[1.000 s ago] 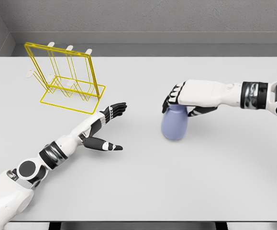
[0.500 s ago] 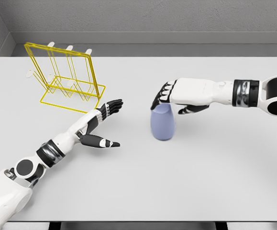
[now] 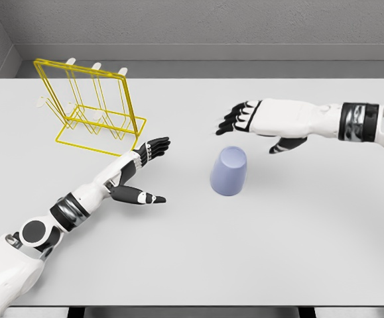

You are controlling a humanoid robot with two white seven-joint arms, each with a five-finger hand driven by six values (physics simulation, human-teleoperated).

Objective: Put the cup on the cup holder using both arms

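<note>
- the left arm was seen entering from the lower left corner, stretched diagonally across the grey table (image 3: 258,265) toward the middle.
- the left hand (image 3: 138,173) was held flat and open, fingers extended toward the upper right and the thumb splayed out to the side just above the tabletop; nothing was gripped by it.
- the cup (image 3: 229,171), a pale lavender one, was found near the middle of the table, to the right of the left hand and apart from it. it was seen upside down, closed base uppermost and tilted a little; no hand was touching it.
- the right hand (image 3: 261,122) was held above and slightly behind the cup, clear of it, with the arm coming in from the right edge. its dark fingers were spread and pointed left, the thumb hung below the palm, and nothing was grasped.
- the cup holder (image 3: 92,106), a yellow wire rack with white-tipped pegs, was placed at the far left of the table, beyond the left hand and well apart from the cup. no cup was seen on it.
- a grey wall (image 3: 205,23) was seen behind the table's far edge.
</note>
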